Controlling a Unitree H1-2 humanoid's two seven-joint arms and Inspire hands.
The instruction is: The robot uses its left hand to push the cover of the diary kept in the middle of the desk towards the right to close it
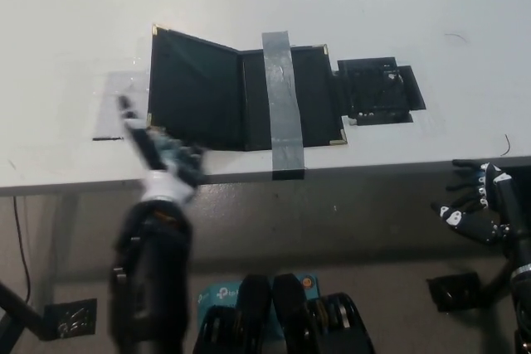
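Note:
A black diary (241,97) with gold corners lies open in the middle of the white desk (75,31). A grey tape strip (282,101) holds its right half down. Its left cover (195,89) is tilted up a little off the desk. My left hand (162,159), blurred by motion, sits at the cover's lower left corner near the desk's front edge, fingers apart and holding nothing. Below the desk edge at the far right rests my right hand (477,205), fingers spread.
A black flat piece (377,89) lies on the desk just right of the diary, touching its edge. A clear plastic patch (116,105) lies left of the diary. The desk's front edge runs across the picture below the diary.

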